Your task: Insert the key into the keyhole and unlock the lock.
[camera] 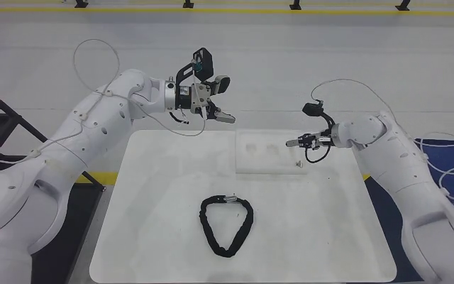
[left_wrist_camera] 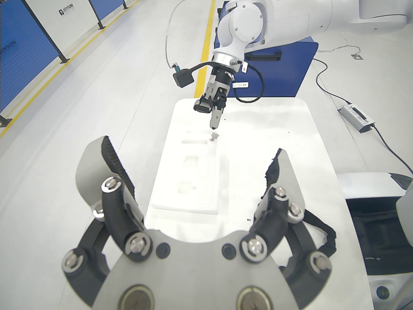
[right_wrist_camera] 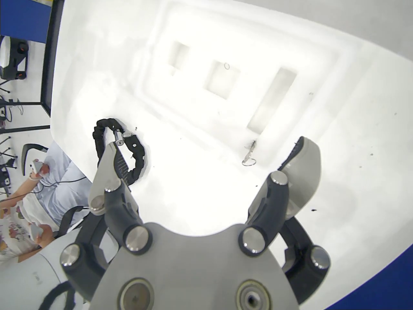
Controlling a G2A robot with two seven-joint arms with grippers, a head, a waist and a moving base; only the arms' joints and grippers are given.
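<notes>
Spread, empty left gripper (camera: 225,101) above foam block's (camera: 266,165) left edge, apparently kept free for the chain lock (camera: 206,220), on the desk (camera: 142,213) in front of the block. Key (camera: 299,163) at block's right end; right gripper (camera: 294,144) spread just above, seemingly poised to pick it.

Pale floor (left_wrist_camera: 129,49), yellow line (left_wrist_camera: 209,17), blue barrier panels (left_wrist_camera: 22,43).
</notes>
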